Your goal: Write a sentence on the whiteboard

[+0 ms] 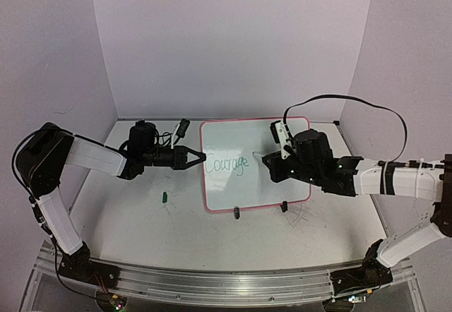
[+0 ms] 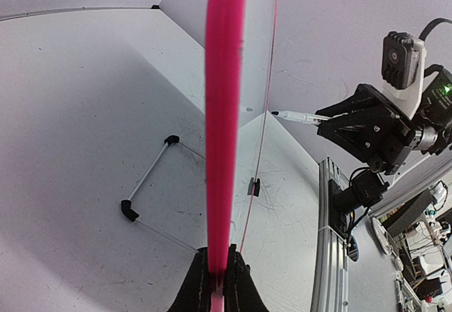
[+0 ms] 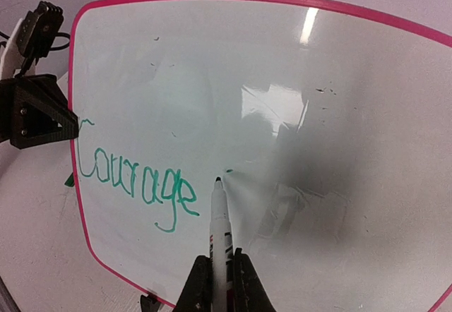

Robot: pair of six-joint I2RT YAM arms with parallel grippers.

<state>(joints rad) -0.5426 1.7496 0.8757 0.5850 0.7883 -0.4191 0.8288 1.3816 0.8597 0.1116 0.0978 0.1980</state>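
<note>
The whiteboard (image 1: 240,139), with a pink-red frame, stands tilted at the middle of the table. The sentence (image 1: 227,164) on it reads only "Courage" in green, clearer in the right wrist view (image 3: 134,178). My left gripper (image 1: 200,158) is shut on the board's left frame edge (image 2: 226,114), the jaws (image 2: 217,277) pinching it. My right gripper (image 1: 274,164) is shut on a white marker (image 3: 219,220). The marker's tip sits at the board surface just right of the "e", beside a small green dot (image 3: 228,171). The marker also shows in the left wrist view (image 2: 300,117).
A small green marker cap (image 1: 164,198) lies on the table left of the board. The board's wire stand (image 2: 152,178) reaches behind it, and two black clips (image 1: 237,213) (image 1: 284,207) hold its lower edge. White walls enclose three sides. An aluminium rail (image 1: 212,284) runs along the near edge.
</note>
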